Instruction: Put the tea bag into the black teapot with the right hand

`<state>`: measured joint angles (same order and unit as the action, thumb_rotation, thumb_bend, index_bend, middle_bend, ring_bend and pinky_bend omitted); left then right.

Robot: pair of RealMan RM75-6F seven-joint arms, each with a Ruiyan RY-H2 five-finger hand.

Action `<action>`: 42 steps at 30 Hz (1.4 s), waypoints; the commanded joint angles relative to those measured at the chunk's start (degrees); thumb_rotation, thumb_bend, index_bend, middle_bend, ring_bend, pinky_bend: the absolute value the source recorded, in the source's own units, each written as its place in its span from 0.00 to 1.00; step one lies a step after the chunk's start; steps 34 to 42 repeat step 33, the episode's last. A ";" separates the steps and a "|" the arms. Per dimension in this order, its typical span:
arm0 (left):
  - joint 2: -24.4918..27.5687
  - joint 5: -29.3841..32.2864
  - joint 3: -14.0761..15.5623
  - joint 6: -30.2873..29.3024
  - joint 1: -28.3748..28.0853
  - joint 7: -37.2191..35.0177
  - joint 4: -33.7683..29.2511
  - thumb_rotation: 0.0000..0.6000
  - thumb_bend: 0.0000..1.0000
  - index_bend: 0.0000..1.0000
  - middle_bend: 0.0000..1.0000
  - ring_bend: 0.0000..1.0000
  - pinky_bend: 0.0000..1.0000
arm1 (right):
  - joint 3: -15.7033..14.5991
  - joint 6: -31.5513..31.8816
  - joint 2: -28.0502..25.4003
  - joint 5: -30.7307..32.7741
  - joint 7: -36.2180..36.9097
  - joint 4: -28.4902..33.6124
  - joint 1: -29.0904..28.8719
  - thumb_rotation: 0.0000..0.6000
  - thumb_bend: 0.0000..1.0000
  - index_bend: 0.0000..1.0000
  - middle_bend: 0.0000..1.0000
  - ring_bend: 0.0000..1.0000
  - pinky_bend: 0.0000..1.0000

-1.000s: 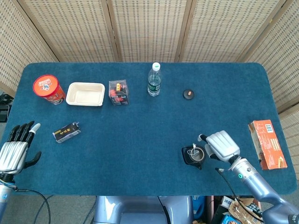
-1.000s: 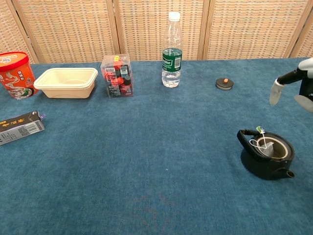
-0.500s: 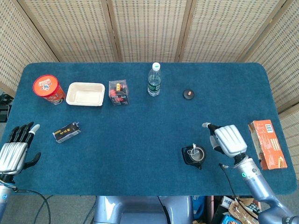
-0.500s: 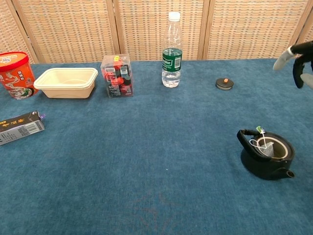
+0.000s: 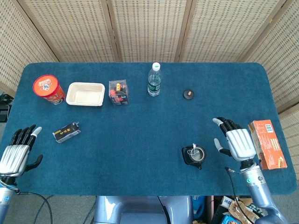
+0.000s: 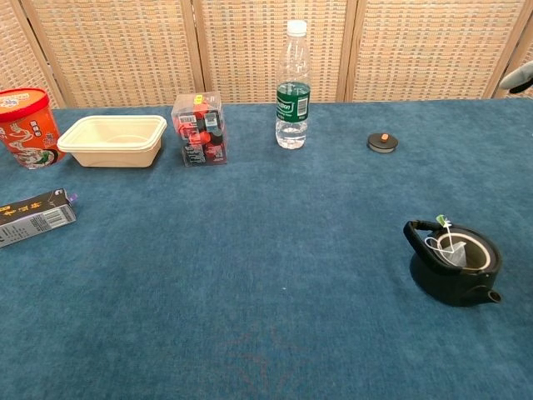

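Note:
The black teapot (image 5: 193,156) (image 6: 454,268) stands lidless near the table's front right. The tea bag (image 6: 452,252) lies inside it, its string and small green tag draped over the rim. My right hand (image 5: 238,143) hovers to the right of the pot, apart from it, fingers spread and holding nothing; only a fingertip (image 6: 518,77) of it shows at the chest view's right edge. My left hand (image 5: 16,153) hangs off the table's front left corner, fingers spread and empty.
The small round pot lid (image 5: 188,94) lies behind the teapot. A water bottle (image 5: 154,80), a clear box of red items (image 5: 118,92), a white tray (image 5: 85,94) and a red cup (image 5: 48,89) line the back. A dark packet (image 5: 66,132) lies front left, an orange box (image 5: 267,143) at the right edge.
My right hand has pulled away from the teapot to the right and risen, opening its fingers. The tea bag stays in the pot. The left hand has drifted slightly toward the front.

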<state>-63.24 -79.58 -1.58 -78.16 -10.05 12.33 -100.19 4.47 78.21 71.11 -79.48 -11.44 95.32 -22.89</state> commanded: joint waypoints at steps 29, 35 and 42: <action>-1.78 -8.87 2.30 -6.50 3.08 2.21 1.34 1.00 0.37 0.00 0.00 0.00 0.00 | -1.70 8.45 6.33 -5.38 0.06 -7.08 8.75 0.43 0.56 0.05 0.00 0.00 0.09; -1.98 -9.41 2.03 -6.65 2.94 2.96 1.02 1.00 0.37 0.00 0.00 0.00 0.00 | -1.32 8.71 6.59 -5.84 0.47 -7.45 9.15 0.43 0.56 0.05 0.00 0.00 0.09; -1.98 -9.41 2.03 -6.65 2.94 2.96 1.02 1.00 0.37 0.00 0.00 0.00 0.00 | -1.32 8.71 6.59 -5.84 0.47 -7.45 9.15 0.43 0.56 0.05 0.00 0.00 0.09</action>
